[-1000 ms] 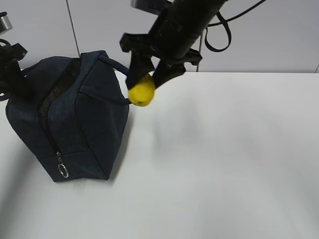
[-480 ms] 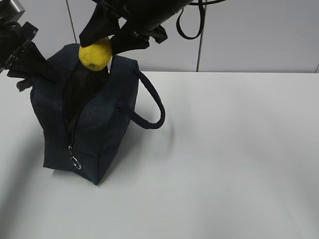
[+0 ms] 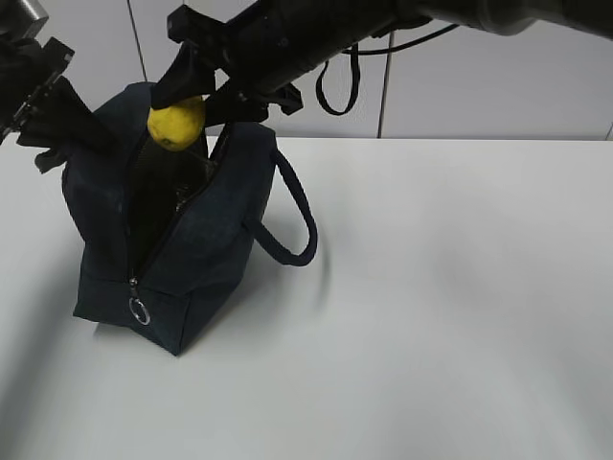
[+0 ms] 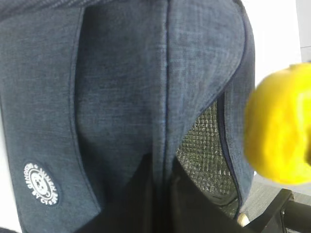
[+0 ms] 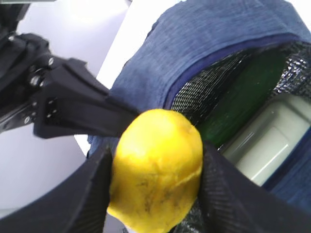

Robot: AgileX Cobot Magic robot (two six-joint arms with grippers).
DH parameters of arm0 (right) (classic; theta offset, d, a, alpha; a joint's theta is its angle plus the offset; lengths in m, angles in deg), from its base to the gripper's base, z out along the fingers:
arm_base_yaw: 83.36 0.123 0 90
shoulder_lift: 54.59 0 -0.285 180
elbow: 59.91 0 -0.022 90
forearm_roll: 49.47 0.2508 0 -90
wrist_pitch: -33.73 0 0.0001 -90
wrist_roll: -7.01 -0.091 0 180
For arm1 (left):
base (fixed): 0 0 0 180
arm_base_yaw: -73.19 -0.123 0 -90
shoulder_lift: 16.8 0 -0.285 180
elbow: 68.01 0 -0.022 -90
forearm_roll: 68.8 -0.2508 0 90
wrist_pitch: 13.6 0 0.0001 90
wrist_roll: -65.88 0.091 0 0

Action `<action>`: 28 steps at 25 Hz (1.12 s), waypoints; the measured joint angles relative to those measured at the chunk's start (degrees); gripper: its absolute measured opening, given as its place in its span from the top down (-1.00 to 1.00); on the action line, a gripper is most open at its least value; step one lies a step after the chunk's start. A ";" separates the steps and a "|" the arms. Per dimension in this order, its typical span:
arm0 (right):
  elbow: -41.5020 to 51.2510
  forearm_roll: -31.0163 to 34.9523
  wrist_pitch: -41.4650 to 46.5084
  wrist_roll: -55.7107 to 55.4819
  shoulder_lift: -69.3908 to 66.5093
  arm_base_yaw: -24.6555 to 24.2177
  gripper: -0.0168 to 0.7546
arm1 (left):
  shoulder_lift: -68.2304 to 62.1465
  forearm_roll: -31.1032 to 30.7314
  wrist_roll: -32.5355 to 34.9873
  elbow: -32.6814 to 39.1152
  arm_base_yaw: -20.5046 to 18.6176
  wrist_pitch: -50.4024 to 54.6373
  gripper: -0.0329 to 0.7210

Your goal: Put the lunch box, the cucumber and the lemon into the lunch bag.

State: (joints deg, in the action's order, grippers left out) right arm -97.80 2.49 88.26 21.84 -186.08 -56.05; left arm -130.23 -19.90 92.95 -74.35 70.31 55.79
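The dark navy lunch bag (image 3: 182, 259) stands on the white table at the left with its top zipper open. My right gripper (image 3: 182, 120) is shut on the yellow lemon (image 3: 176, 123) and holds it just above the bag's opening; the lemon also shows in the right wrist view (image 5: 158, 167) and the left wrist view (image 4: 279, 131). Inside the bag, the right wrist view shows the dark green cucumber (image 5: 243, 102) beside the lunch box's sage-green lid (image 5: 267, 141). My left gripper (image 4: 163, 194) is shut on the bag's upper edge (image 4: 163, 121), holding it open from the left side (image 3: 72, 125).
One loop handle (image 3: 292, 220) hangs out to the bag's right. The metal ring pull (image 3: 140, 310) hangs at the bag's near end. The silver lining (image 4: 204, 141) shows inside. A white panelled wall stands behind the table.
My right gripper carried the lemon from beside the bag's right side up and left over the opening, then slightly lower. The bag was pulled upright and its opening spread wider.
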 joint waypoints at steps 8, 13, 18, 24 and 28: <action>0.00 -0.39 -1.44 0.00 -2.47 0.00 -0.22 | 0.00 0.12 0.10 0.00 0.00 0.00 0.94; 0.00 -0.91 -1.59 0.00 -2.61 0.00 -0.46 | 0.00 0.12 0.10 0.00 0.00 0.00 0.94; 0.00 -0.91 0.99 0.44 -2.61 0.00 -0.49 | 0.00 0.22 0.10 0.00 0.00 0.00 0.94; -1.71 -1.04 7.17 4.77 -2.61 -0.34 -0.49 | 0.00 0.10 0.10 0.00 0.00 0.00 0.94; -6.07 -3.20 11.77 4.40 -2.61 -0.70 -0.49 | 0.00 -0.45 0.10 0.00 0.00 0.00 0.94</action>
State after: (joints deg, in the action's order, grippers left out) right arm -103.87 -0.71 100.03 26.23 -188.69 -56.75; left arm -130.23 -20.34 93.05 -74.35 70.31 55.79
